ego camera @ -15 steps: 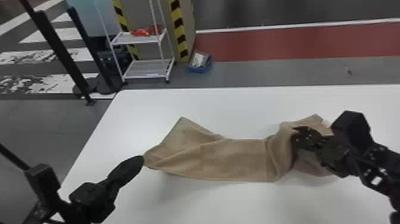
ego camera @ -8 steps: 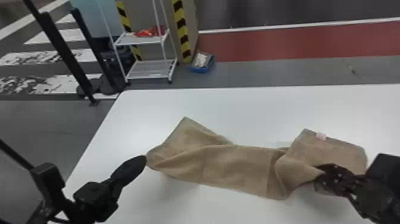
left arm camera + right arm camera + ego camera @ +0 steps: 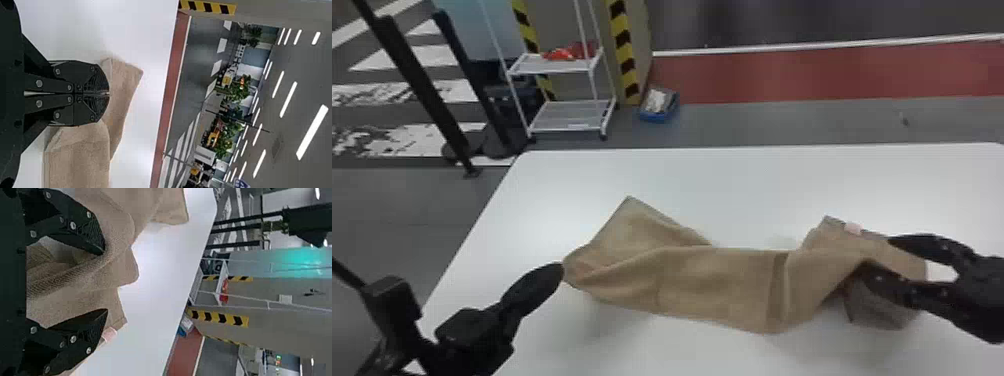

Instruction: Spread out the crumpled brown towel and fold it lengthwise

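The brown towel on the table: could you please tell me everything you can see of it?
The brown towel looks like soft, textured cloth, with a pale pink tag on an edge near its right end. It lies across the white table, rumpled and partly folded over, with one far corner flaring out. The left gripper is shut on its left end; the right gripper stands open at its right end.

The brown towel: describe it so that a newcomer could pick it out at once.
Start with the white table in the head view. Across it, from the left hand to the right hand, lies the rumpled towel. Unlike those black hands, it is brown cloth with a pale pink tag.
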You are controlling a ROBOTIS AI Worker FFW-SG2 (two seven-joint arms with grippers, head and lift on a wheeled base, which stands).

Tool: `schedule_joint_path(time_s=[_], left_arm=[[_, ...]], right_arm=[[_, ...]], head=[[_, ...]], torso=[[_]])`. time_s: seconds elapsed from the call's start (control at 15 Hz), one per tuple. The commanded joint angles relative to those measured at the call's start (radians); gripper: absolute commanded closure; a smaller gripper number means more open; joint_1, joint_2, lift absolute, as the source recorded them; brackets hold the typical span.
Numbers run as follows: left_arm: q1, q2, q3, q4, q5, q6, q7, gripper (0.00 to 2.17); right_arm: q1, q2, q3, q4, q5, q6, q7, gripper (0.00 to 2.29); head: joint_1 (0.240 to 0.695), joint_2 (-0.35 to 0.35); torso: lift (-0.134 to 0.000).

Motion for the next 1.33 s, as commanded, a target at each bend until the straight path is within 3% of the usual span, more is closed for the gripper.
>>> schedule_joint_path(time_s=[0.0, 0.07, 0.2, 0.27, 0.4, 0.73, 0.87, 1.0, 1.13, 1.2, 1.27], left_arm=[[0.001, -0.004, 0.0, 0.006, -0.002, 0.002, -0.006, 1.38], [0.001, -0.004, 0.0, 0.007, -0.003, 0.002, -0.008, 1.38], [0.001, -0.004, 0.001, 0.009, -0.005, 0.002, -0.012, 1.38], [0.003, -0.004, 0.003, 0.009, -0.005, 0.002, -0.017, 1.38], [0.007, -0.004, 0.004, 0.009, -0.003, 0.002, -0.024, 1.38], [0.009, -0.004, 0.013, 0.012, 0.001, -0.001, -0.034, 1.38], [0.007, -0.004, 0.013, 0.013, 0.001, -0.001, -0.034, 1.38], [0.007, -0.004, 0.013, 0.015, 0.0, -0.001, -0.034, 1.38], [0.006, -0.004, 0.013, 0.015, -0.003, -0.001, -0.034, 1.38], [0.006, -0.004, 0.012, 0.015, -0.005, -0.001, -0.034, 1.38], [0.006, -0.004, 0.012, 0.015, -0.005, -0.001, -0.034, 1.38]], right_arm=[[-0.084, 0.008, 0.007, 0.046, -0.058, 0.097, -0.042, 0.11], [-0.119, 0.008, 0.039, 0.081, -0.019, 0.094, -0.07, 0.11], [-0.188, 0.004, 0.103, 0.144, 0.077, 0.091, -0.068, 0.1], [-0.213, 0.002, 0.117, 0.175, 0.076, 0.063, -0.039, 0.1], [-0.242, 0.002, 0.087, 0.216, -0.055, 0.039, 0.084, 0.1], [-0.25, -0.004, -0.032, 0.281, -0.275, 0.06, 0.138, 0.1], [-0.254, -0.032, -0.03, 0.298, -0.239, 0.115, 0.223, 0.1], [-0.242, -0.038, -0.03, 0.304, -0.194, 0.112, 0.325, 0.11], [-0.237, -0.033, -0.036, 0.304, -0.205, 0.106, 0.266, 0.12], [-0.241, -0.033, -0.038, 0.304, -0.211, 0.109, 0.173, 0.12], [-0.247, -0.032, -0.041, 0.309, -0.217, 0.109, 0.122, 0.13]], head=[[0.695, 0.137], [0.695, 0.133], [0.695, 0.13], [0.695, 0.132], [0.695, 0.157], [0.695, 0.197], [0.695, 0.184], [0.695, 0.182], [0.695, 0.188], [0.695, 0.184], [0.695, 0.172]], torso=[[-0.124], [-0.124], [-0.124], [-0.124], [-0.124], [-0.124], [-0.124], [-0.124], [-0.124], [-0.124], [-0.124]])
